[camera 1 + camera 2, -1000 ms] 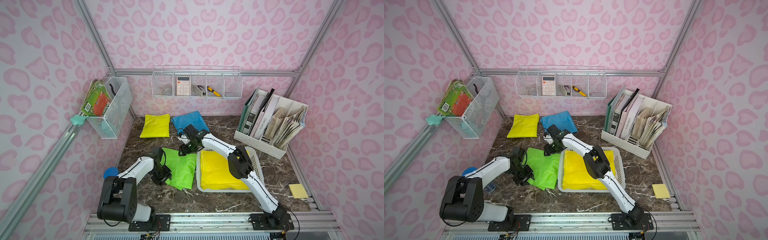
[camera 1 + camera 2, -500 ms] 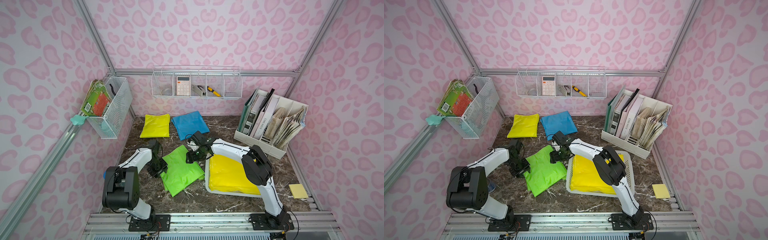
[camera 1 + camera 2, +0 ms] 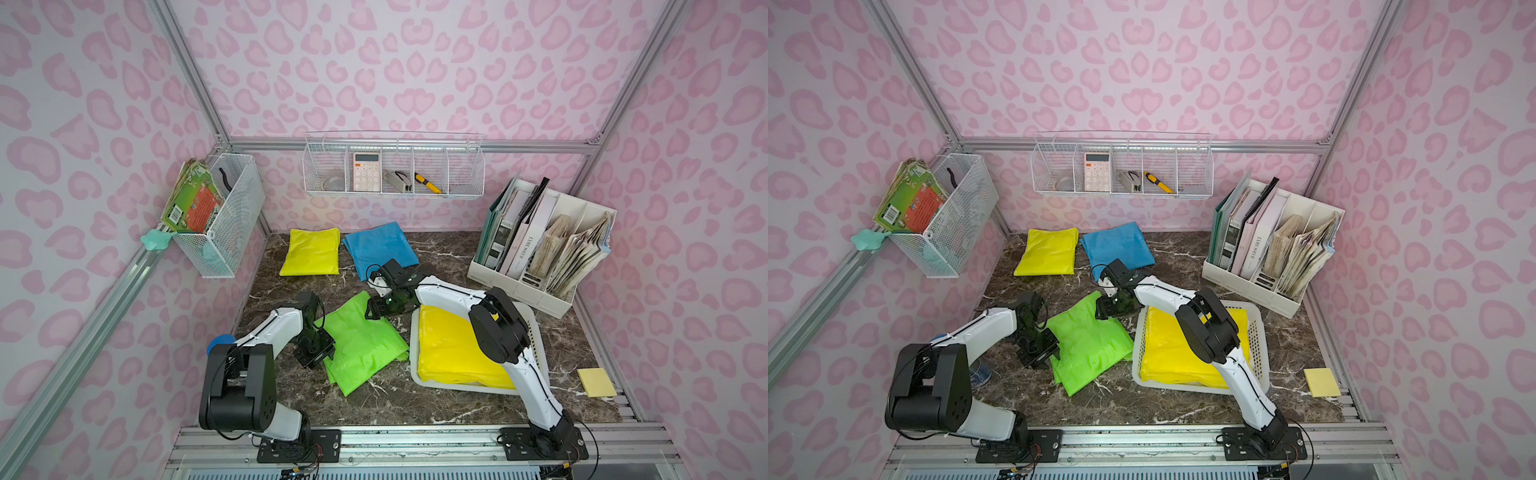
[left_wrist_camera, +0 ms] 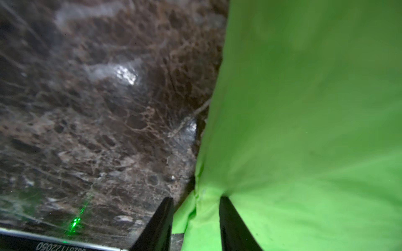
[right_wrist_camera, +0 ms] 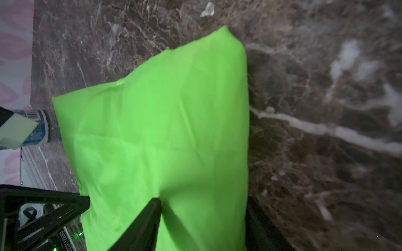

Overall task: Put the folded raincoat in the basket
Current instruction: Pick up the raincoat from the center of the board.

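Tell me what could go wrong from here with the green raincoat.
The left gripper is still open around only a bunched edge of the green raincoat, and the right gripper looks open at its far corner; lifted, it may unfold. The yellow raincoat already fills the basket, so the green one might hang over the rim.

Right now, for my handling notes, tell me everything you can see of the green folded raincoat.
The green raincoat is a bright lime, thin, smooth, plastic-looking sheet folded into a rough rectangle with soft creases. It lies diagonally on the dark marble table, beside the white basket, not in it. The left gripper straddles one bunched edge, not closed on it; the right gripper straddles the opposite corner, grip unclear.
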